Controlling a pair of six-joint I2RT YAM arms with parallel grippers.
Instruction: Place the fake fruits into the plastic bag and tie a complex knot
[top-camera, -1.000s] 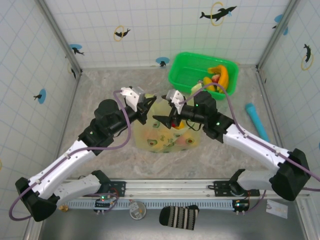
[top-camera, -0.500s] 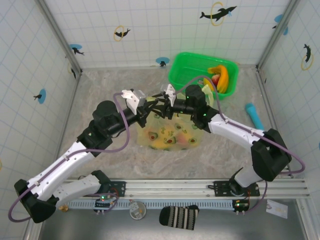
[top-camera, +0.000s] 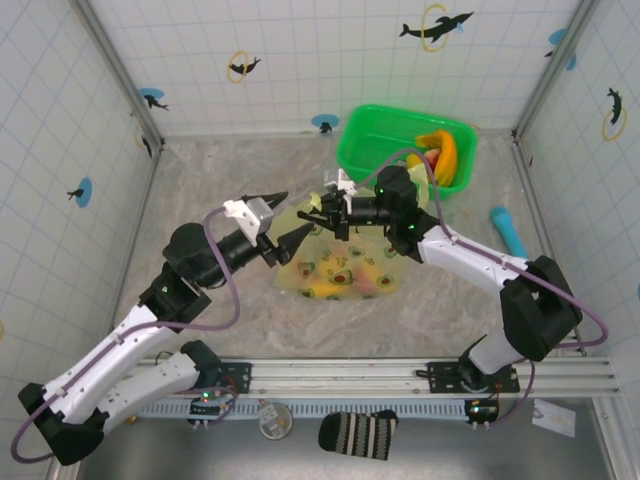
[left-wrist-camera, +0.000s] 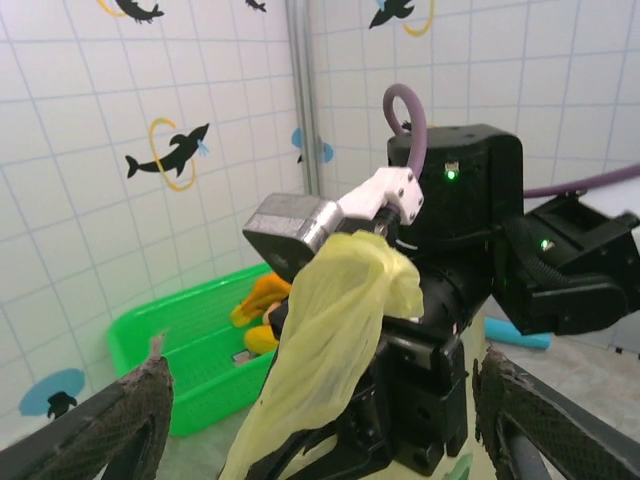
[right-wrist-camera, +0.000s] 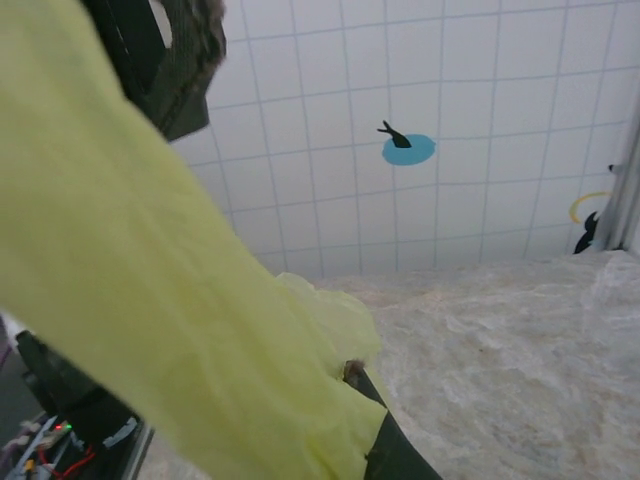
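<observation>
The handle strip (left-wrist-camera: 330, 320) had just changed hands. The left gripper (top-camera: 287, 216), clamped a second earlier, now stood with its fingers (left-wrist-camera: 120, 420) spread wide and drawn back from the plastic bag (top-camera: 345, 268). The right gripper (top-camera: 328, 208), open before, had closed its fingers on the yellow-green strip and held it lifted above the bag. The bag lay on the bench (top-camera: 200, 180) between the arms, with several fake fruits (top-camera: 345, 282) showing through it. Bananas (top-camera: 443, 152) sat in the green basket (top-camera: 365, 125) beyond. The handover probably freed the left arm to take the other strip for the knot, which looked unfinished.
</observation>
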